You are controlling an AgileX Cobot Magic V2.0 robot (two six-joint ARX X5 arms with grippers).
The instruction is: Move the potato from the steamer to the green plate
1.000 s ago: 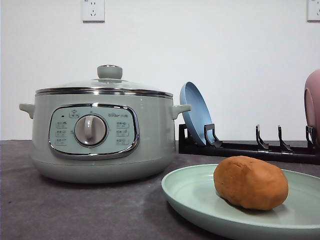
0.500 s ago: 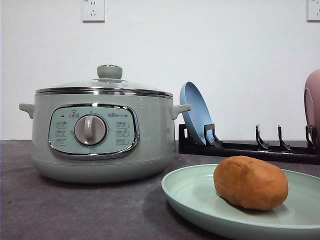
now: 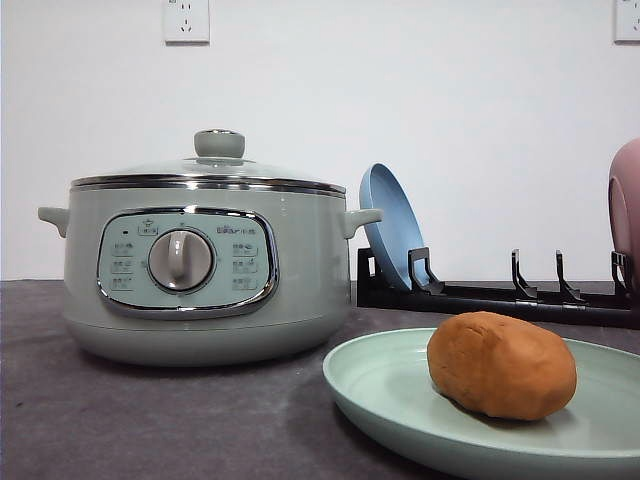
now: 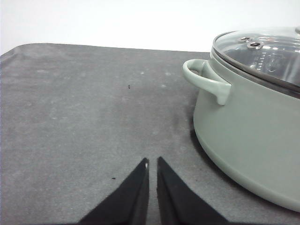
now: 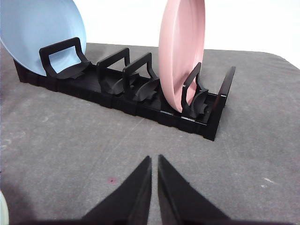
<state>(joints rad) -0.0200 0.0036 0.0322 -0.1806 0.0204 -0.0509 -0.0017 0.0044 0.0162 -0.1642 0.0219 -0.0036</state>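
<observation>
The orange-brown potato (image 3: pixel 501 365) lies on the pale green plate (image 3: pixel 380 400) at the front right of the table. The sage-green steamer (image 3: pixel 205 265) stands to the left with its knobbed glass lid on. My left gripper (image 4: pixel 152 161) is shut over bare grey mat, with the steamer (image 4: pixel 253 117) and its side handle close beside it. Shut as well, my right gripper (image 5: pixel 154 159) hovers over the mat in front of the black dish rack (image 5: pixel 126 89), holding nothing.
A black dish rack (image 3: pixel 500 295) stands behind the green plate, holding a blue plate (image 3: pixel 390 225) upright and a pink plate (image 3: pixel 625 215) at the far right. In the right wrist view the blue plate (image 5: pixel 40 28) and pink plate (image 5: pixel 180 51) stand in their slots.
</observation>
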